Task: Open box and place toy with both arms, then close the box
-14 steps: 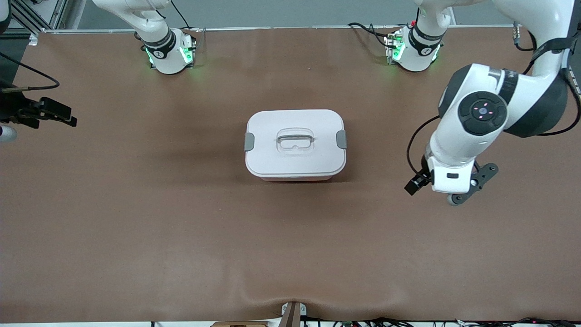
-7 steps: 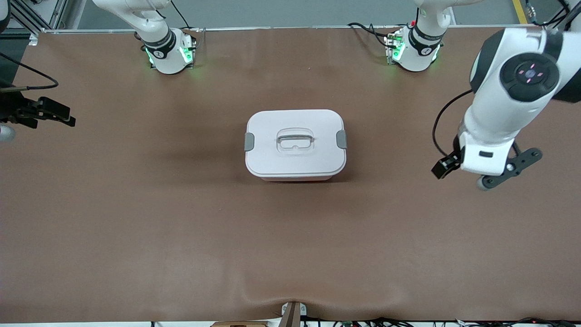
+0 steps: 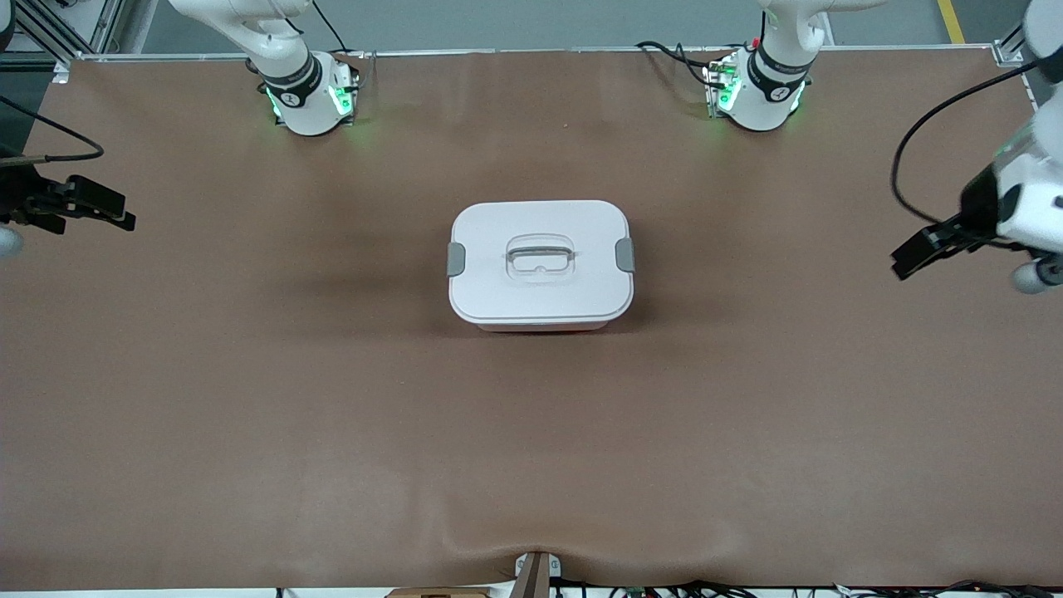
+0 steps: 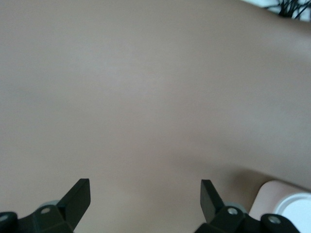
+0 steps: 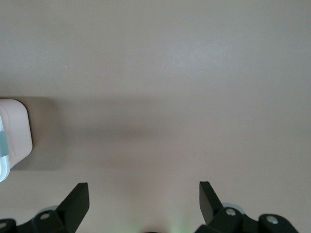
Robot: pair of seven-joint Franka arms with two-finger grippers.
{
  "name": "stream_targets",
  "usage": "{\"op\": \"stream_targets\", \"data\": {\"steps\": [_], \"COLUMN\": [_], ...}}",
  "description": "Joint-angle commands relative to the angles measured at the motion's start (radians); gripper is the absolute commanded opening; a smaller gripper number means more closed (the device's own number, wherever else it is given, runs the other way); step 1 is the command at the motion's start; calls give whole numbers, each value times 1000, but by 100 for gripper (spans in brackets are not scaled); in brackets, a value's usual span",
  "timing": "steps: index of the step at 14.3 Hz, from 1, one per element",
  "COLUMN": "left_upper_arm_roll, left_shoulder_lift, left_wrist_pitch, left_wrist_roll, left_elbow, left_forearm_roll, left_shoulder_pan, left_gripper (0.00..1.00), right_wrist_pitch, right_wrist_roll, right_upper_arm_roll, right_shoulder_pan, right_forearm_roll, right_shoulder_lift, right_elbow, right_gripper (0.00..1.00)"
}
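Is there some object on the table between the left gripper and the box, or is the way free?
Nothing visible stands between them. The left gripper, jaws open, is over bare table at the left arm's end; the box sits closed mid-table. The right gripper waits, open, at the right arm's end.

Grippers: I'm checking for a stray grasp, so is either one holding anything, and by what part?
Nothing is held. The left gripper and right gripper are both open over bare table, clear of the closed box.
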Motion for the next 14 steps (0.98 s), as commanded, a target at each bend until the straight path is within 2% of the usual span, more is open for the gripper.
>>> {"op": "stream_targets", "data": {"steps": [1,5,7,9,11,14], "left_upper_arm_roll": [29,39,87,124,128,139], "left_shoulder_lift": [-50,-95,-132,-135,-140,-140], "left_wrist_pitch": [-118,-129,-134,-170,-193,-193], "left_wrist_roll": [48,161,245,299,427,457], "left_elbow": [-2,-2,-11,-14,-19,-19], "left_forearm_roll": [-16,-29,-87,-98,-91,-78], "left_shoulder_pan": [-20,-26,-27,-27,-29,-29], "left_gripper": [100,100,100,100,100,100], "right_wrist_pitch": [-7,-16,-16,-13,-16,-17], "right_wrist_roll": [-2,-3,-3,-3,-3,-6], "right_upper_arm_roll": [3,3,3,4,4,3], "right_shoulder_pan": [-3,-4,-3,-1,-1,-6], "right_forearm_roll": [-2,-8,-8,-9,-9,-16], "right_shoulder_lift": [9,9,9,9,10,6], "right_elbow": [23,24,24,24,23,24], "right_gripper": [100,100,100,100,100,100]}}
